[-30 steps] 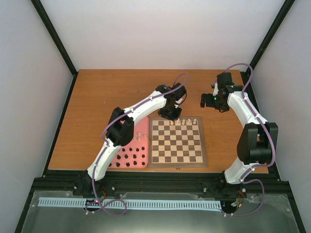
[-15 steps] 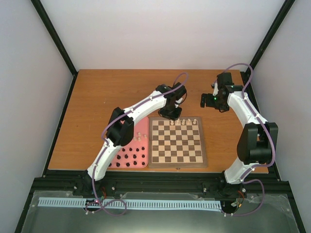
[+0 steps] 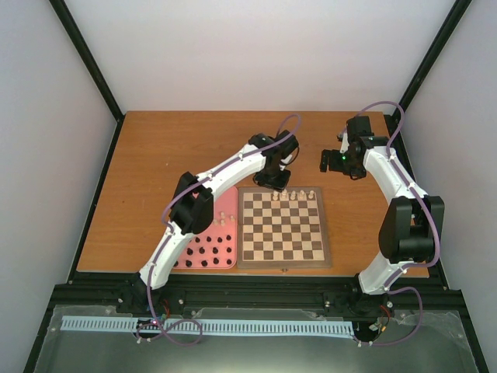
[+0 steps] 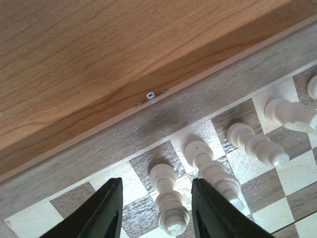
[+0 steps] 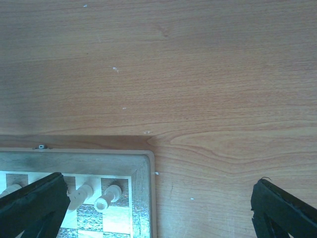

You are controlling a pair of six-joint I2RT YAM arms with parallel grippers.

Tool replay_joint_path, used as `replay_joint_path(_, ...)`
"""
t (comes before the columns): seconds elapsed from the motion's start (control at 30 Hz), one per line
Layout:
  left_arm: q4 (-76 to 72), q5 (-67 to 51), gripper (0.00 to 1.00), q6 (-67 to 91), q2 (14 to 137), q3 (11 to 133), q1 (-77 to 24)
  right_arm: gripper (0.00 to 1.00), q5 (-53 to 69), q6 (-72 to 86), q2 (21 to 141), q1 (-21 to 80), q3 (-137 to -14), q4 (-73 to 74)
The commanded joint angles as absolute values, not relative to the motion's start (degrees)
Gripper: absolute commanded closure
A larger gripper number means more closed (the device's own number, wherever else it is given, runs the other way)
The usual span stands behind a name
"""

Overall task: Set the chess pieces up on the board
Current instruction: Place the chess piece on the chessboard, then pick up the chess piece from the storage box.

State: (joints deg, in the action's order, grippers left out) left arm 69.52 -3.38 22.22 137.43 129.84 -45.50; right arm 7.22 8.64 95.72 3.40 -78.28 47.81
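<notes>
Wooden table [image 3: 155, 171], chessboard [image 3: 283, 233], pink tray [image 3: 227, 203] beside it

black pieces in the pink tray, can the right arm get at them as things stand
Probably not easily. The right gripper hangs open past the far right corner of the board, the pink tray lies left of the board, and the left arm stretches across it.

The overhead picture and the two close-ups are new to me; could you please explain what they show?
Two robot arms are bolted at the near edge of a table; the overhead camera looks down from behind them. Each close-up comes from a camera on a wrist. On the table lie a chessboard and a pink tray of black pieces. White pieces stand along the board's far row. The left gripper stands open around one white piece; the right gripper is open and empty.
</notes>
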Motion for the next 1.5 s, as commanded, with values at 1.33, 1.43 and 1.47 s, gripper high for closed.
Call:
replay_joint_path(1.33, 59.69, 6.32, 0.50, 23.72, 112.40, 93.74, -23.55, 0.00, 8.78, 7.87, 96.43, 2.84, -78.58, 47.37)
replay_joint_path(1.43, 59.01, 6.25, 0.50, 23.70, 113.14, 92.86, -23.30, 0.00, 8.76, 7.83, 96.56, 2.81, -78.56, 47.37)
replay_joint_path(1.47, 58.86, 6.23, 0.50, 23.56, 113.52, 92.70, -23.23, 0.00, 8.69, 7.78, 96.59, 2.81, -78.64, 47.37)
